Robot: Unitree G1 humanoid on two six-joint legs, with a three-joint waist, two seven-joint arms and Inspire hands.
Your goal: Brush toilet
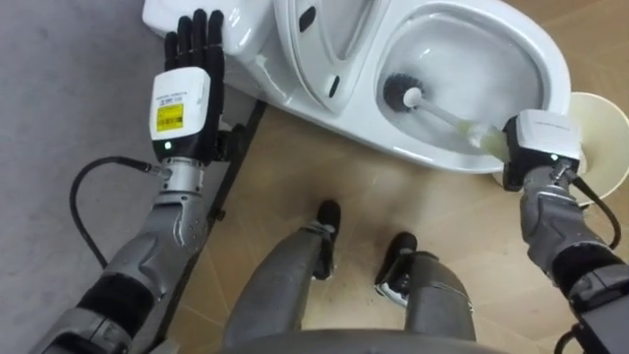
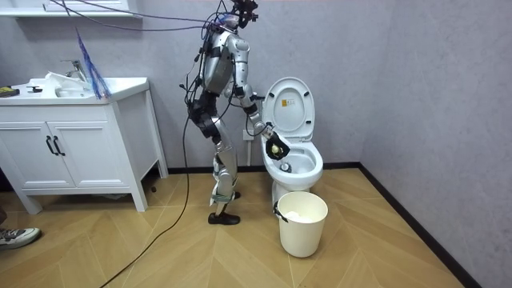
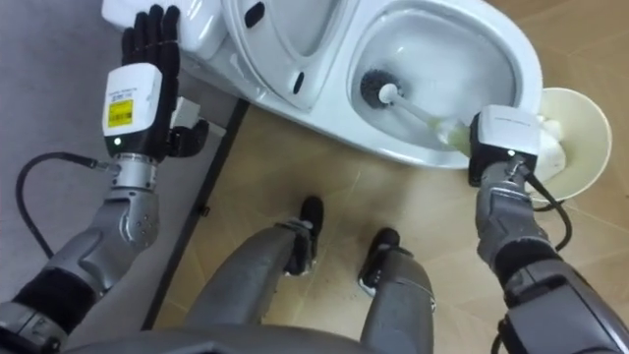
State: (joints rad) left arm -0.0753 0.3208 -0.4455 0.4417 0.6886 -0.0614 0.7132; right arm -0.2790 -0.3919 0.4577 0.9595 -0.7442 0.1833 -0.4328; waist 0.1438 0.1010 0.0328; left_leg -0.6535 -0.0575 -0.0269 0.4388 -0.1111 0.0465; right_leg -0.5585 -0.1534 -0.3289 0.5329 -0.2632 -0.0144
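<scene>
White porcelain fills the upper part of what I see below me: the toilet bowl (image 1: 552, 74) with its seat (image 1: 329, 44) tipped up out of the way, so the brush can reach the inside. The brush (image 1: 447, 116) is in my right hand (image 1: 539, 138), which is closed round the pale end of its handle. The back of the hand covers most of my fingers, but the handle runs straight into the fist. I hold it from the bowl's near rim, slanted down and across, so the dark bristle head (image 1: 401, 91) sits low against the inner wall, where scrubbing counts. My left hand (image 1: 187, 98) holds nothing: fingers straight and together, up by the cistern (image 1: 246, 29) — whether it touches I cannot tell; I judge it is there to steady me as I lean. A cream bucket (image 1: 604, 138) stands just beside the bowl, behind my right wrist — a likely place to park the brush afterwards.
</scene>
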